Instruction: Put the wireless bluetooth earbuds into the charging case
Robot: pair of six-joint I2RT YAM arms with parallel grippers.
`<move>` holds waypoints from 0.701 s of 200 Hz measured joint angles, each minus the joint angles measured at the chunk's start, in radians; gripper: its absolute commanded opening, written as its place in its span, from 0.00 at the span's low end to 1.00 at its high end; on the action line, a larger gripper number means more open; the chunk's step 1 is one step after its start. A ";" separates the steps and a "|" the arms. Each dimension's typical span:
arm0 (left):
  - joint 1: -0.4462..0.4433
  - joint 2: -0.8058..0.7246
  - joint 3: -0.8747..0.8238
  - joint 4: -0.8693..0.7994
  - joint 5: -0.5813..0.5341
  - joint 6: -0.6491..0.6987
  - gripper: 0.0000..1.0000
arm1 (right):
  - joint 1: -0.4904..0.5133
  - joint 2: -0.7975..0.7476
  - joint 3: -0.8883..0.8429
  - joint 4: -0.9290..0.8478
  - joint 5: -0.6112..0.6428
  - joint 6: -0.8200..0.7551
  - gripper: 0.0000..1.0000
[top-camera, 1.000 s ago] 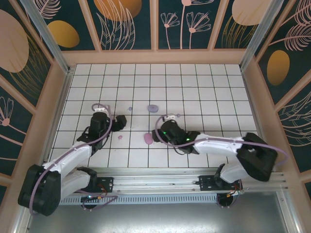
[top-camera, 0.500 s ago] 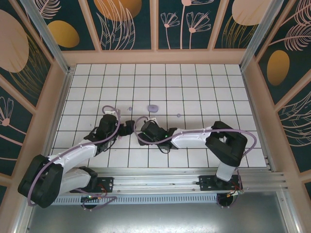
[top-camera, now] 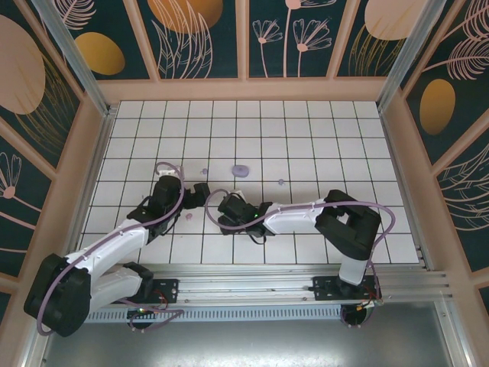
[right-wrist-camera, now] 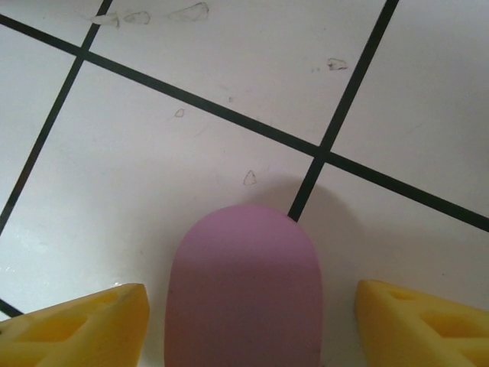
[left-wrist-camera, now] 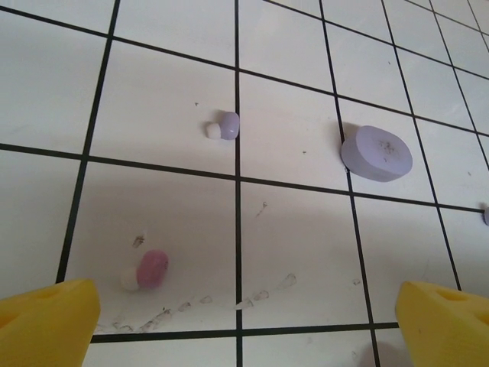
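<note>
With the left jaws wide apart over the pink earbud (left-wrist-camera: 145, 270) lying lower left on the worktop (left-wrist-camera: 298, 245), and the right jaws apart astride the pink case (right-wrist-camera: 244, 294), centre each before closing gently.

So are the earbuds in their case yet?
Not yet. Nothing looks done: the pink earbud and the purple earbud lie loose on the tiles. In hand: the right gripper is open around the pink case; the left gripper hangs open by the pink earbud. Left: putting every earbud in.
</note>
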 measured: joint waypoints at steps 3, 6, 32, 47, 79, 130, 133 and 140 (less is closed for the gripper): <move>0.000 -0.003 0.000 -0.002 -0.002 0.000 0.99 | 0.000 0.000 0.000 -0.001 0.001 -0.008 0.63; 0.000 -0.006 0.000 -0.004 -0.002 0.002 0.99 | 0.000 0.001 0.000 -0.001 0.002 -0.006 0.61; 0.000 -0.033 -0.001 -0.003 0.002 0.011 0.99 | 0.002 0.003 0.002 -0.006 0.006 -0.029 0.46; 0.000 -0.042 -0.003 -0.002 0.006 0.018 0.99 | 0.002 0.003 0.002 -0.006 0.008 -0.047 0.39; 0.000 -0.056 -0.004 -0.005 0.006 0.056 0.99 | 0.002 0.002 0.002 -0.005 0.010 -0.092 0.29; 0.000 -0.161 -0.017 0.009 0.060 0.193 0.95 | -0.097 -0.092 -0.027 -0.045 -0.168 -0.267 0.19; 0.000 -0.170 -0.020 0.013 0.071 0.207 0.94 | -0.114 -0.104 -0.027 -0.049 -0.193 -0.285 0.18; 0.000 -0.195 -0.029 0.026 0.100 0.240 0.93 | -0.149 -0.134 -0.026 -0.062 -0.236 -0.323 0.17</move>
